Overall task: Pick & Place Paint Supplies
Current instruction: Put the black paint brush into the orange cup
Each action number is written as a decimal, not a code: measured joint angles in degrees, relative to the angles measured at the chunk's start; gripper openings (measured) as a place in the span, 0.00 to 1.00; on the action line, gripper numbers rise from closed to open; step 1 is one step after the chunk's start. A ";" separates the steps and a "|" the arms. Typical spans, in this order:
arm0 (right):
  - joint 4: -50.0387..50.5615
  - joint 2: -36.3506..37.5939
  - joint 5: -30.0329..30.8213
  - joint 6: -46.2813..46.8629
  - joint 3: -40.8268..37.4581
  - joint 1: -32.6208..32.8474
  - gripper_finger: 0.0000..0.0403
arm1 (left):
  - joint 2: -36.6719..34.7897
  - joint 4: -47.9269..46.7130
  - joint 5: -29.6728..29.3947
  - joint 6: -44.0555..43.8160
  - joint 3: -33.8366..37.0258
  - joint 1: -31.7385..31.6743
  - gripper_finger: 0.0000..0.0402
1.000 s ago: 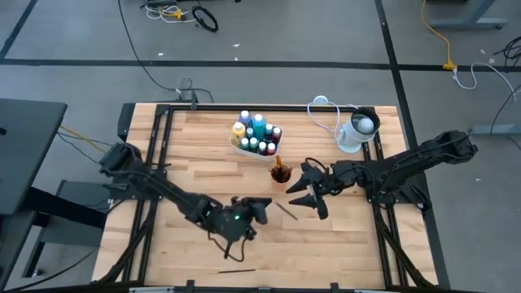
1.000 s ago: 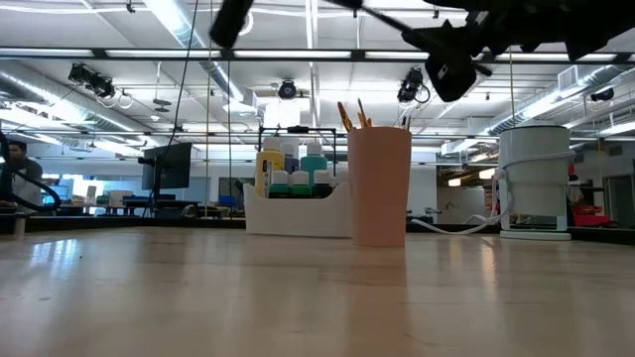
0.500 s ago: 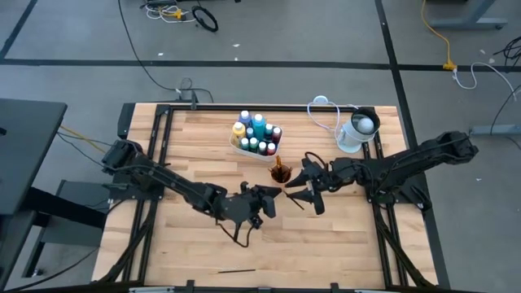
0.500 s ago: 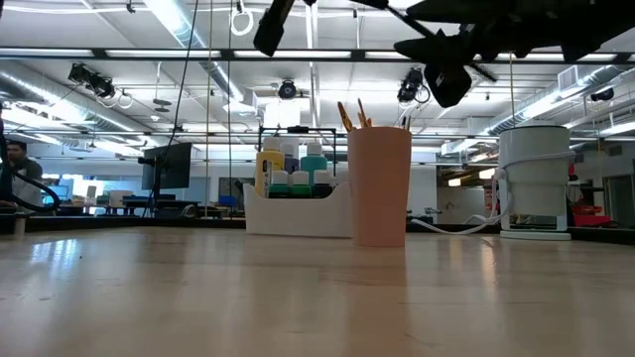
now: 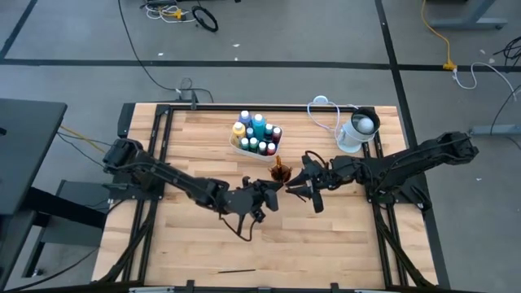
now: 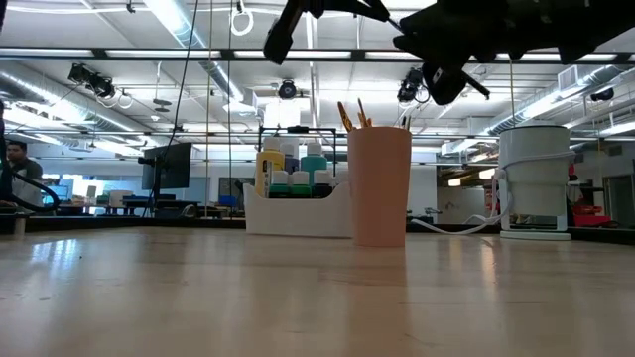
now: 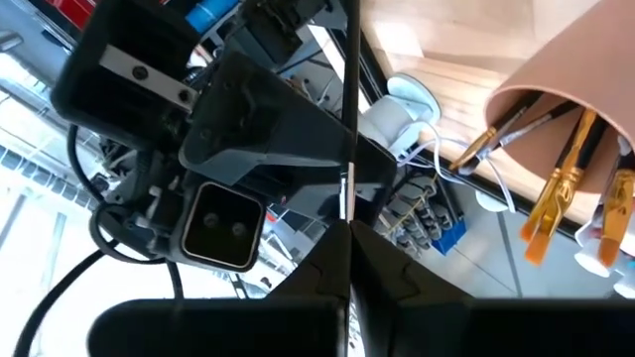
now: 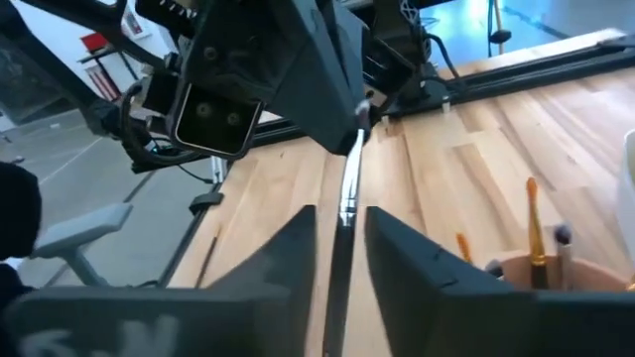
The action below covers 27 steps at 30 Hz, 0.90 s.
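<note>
A thin dark-handled brush (image 8: 344, 188) with a silver ferrule hangs over the table's middle. My left gripper (image 5: 275, 195) is shut on it. My right gripper (image 8: 342, 213) faces it from the table's right. It is open only a little, with one finger on each side of the brush's handle and a narrow gap left. Just beyond them a tan cup (image 5: 281, 172) stands upright with several brushes in it. A white tray (image 5: 256, 137) behind the cup holds several white-capped paint bottles. My left gripper pinches the brush's bristle end, just behind the ferrule (image 7: 344, 195), between its two fingertips. It comes nearly level from the table's left. The brush is lifted clear of the table, and its handle runs on toward my right gripper.
A white-and-grey round container (image 5: 356, 132) with a cable stands at the far right. One more brush (image 5: 236, 271) lies near the table's near edge. Bare wood lies in front of the cup and toward the left.
My left gripper has carried the brush toward the table's right and far side, up to my right gripper, rolling as it went. My right gripper's fingers stood wide apart a second ago. They have narrowed around the brush's handle.
</note>
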<state>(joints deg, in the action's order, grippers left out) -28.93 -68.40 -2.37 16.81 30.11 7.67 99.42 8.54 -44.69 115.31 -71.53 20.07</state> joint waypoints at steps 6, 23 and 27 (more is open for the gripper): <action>-0.24 -0.02 2.02 -2.70 -0.09 -0.45 0.04 | 0.00 0.00 -0.32 -1.81 0.00 -0.60 0.01; -2.86 0.00 6.13 -4.32 -0.11 -0.42 0.04 | -0.02 -1.47 1.79 -25.15 0.02 1.30 0.13; -9.51 0.00 10.14 -10.06 -0.09 -0.40 0.06 | -0.02 -0.68 -4.95 -43.31 0.02 4.26 0.14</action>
<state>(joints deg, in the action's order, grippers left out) -38.44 -68.40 7.77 6.75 30.02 7.27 99.39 7.85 -49.63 72.00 -71.50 24.33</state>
